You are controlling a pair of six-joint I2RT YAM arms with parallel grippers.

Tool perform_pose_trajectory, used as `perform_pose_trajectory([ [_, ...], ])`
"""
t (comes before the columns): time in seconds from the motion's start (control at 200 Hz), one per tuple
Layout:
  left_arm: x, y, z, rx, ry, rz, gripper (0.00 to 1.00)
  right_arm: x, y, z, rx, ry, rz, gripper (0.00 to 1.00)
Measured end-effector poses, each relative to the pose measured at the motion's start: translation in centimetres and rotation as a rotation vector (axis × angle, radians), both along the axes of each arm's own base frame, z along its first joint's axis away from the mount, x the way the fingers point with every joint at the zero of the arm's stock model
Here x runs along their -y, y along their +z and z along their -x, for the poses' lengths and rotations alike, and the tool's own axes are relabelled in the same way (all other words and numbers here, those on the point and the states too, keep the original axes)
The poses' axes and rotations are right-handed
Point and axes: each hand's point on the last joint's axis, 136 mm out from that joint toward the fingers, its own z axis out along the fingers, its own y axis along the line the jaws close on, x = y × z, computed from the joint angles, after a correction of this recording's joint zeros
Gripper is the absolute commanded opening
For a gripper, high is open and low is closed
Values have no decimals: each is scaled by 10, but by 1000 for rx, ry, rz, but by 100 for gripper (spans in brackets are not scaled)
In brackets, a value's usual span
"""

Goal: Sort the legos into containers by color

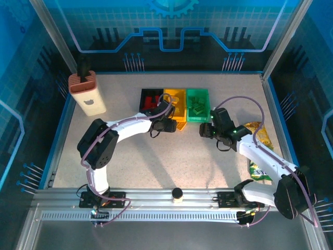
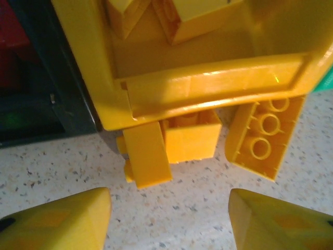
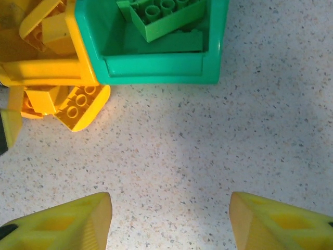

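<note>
Three containers stand in a row at the back: black (image 1: 144, 95), yellow (image 1: 180, 124) and green (image 1: 207, 99). Red legos (image 1: 152, 99) lie in the black one and green legos (image 3: 161, 15) in the green one (image 3: 156, 67). Three yellow legos lie on the table against the yellow container's (image 2: 208, 83) near wall: a long one (image 2: 148, 153), a block (image 2: 192, 138) and one on its side (image 2: 265, 138). My left gripper (image 2: 169, 219) is open just short of them, with bare table between its fingers. My right gripper (image 3: 169, 219) is open over bare table in front of the green container.
A beige holder (image 1: 87, 94) stands at the back left. Snack packets (image 1: 260, 151) lie along the right edge under the right arm. A small dark-capped object (image 1: 177, 195) sits on the front rail. The two grippers (image 1: 169, 124) (image 1: 208, 130) are close together.
</note>
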Motion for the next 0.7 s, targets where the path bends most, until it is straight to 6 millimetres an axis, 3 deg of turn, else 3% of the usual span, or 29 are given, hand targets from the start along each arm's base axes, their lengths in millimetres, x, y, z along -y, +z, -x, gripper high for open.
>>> perform_pose_trajectory([
  [0.315, -9, -14, -12, -30, 16, -47, 47, 4, -14, 9, -31, -11, -7, 61],
  [0.465, -9, -21, -12, -45, 12, -62, 42, 3, -12, 9, -23, -13, -17, 61],
  [0.7, -11, -24, -10, -56, 10, -70, 26, 4, -4, 9, 5, -17, -31, 59],
])
